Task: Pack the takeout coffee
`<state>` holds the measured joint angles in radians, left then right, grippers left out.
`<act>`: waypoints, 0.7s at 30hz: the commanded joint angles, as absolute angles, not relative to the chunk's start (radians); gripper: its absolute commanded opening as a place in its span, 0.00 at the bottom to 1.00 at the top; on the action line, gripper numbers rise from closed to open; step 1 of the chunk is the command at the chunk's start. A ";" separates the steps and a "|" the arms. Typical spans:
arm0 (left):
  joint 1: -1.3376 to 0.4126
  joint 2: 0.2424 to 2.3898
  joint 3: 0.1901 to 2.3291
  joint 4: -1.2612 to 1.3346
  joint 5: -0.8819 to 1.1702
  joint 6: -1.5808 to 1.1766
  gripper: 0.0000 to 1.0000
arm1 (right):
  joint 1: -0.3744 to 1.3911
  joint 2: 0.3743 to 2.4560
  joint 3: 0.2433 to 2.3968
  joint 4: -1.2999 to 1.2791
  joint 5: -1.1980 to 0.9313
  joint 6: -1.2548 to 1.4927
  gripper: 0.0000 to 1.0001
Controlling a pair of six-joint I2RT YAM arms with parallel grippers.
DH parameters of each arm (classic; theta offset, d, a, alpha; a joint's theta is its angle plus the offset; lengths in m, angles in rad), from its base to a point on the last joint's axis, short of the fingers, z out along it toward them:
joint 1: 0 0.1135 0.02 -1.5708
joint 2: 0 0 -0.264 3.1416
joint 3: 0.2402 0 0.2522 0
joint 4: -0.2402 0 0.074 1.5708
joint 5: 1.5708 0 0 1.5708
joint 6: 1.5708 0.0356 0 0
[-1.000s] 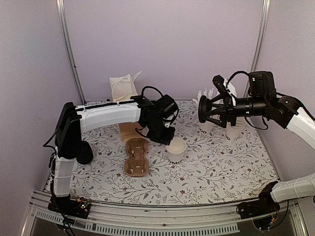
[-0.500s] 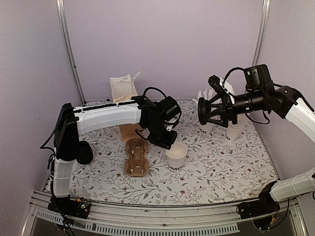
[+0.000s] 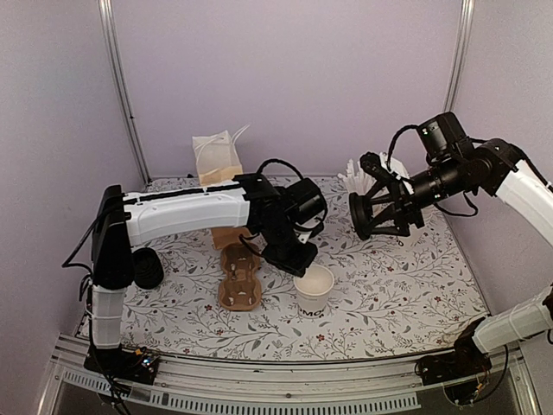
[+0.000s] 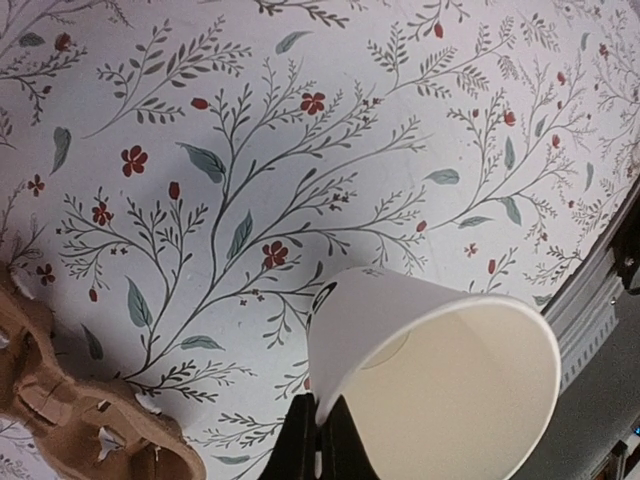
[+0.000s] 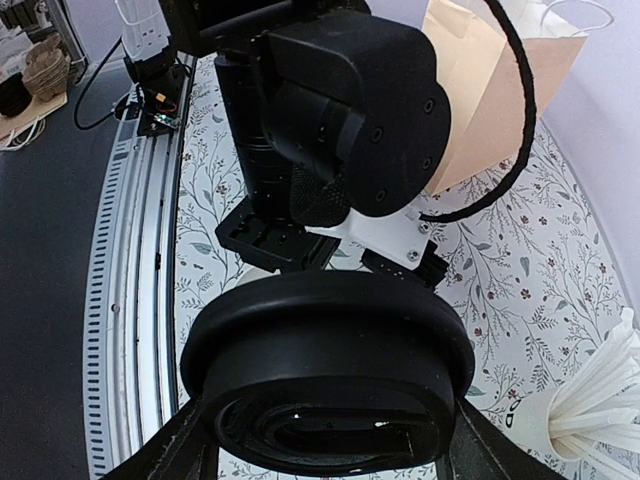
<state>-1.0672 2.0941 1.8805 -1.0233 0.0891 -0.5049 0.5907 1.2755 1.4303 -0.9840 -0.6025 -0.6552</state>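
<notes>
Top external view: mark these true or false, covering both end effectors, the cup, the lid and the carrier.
1. The left end effector pinches the white cup by its rim. True.
2. That cup has a lid on. False: it is open on top.
3. The right end effector holds a black lid. True.
4. The cup sits in the cardboard carrier. False: it is beside the carrier, on its right in the top view.

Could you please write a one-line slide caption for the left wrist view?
Left gripper pinching the rim of a lidless white paper cup, floral table cover behind, cardboard carrier at lower left.
</notes>
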 commanded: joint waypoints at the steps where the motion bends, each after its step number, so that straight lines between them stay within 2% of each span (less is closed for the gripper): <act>1: -1.073 2.062 1.857 -1.022 0.051 -0.497 0.00 | 0.607 1.293 1.480 -1.068 -0.578 -0.729 0.70; 8: -1.076 2.052 1.806 -0.984 0.060 -0.509 0.01 | 0.648 1.310 1.494 -1.098 -0.564 -0.742 0.70; 10: -1.078 2.050 1.803 -0.983 0.051 -0.513 0.14 | 0.663 1.313 1.495 -1.104 -0.554 -0.744 0.70; 13: -1.081 2.034 1.801 -0.985 0.042 -0.517 0.27 | 0.682 1.320 1.502 -1.115 -0.538 -0.747 0.70; 21: -1.074 1.877 1.782 -0.971 0.038 -0.504 0.45 | 0.766 1.395 1.563 -1.185 -0.502 -0.780 0.70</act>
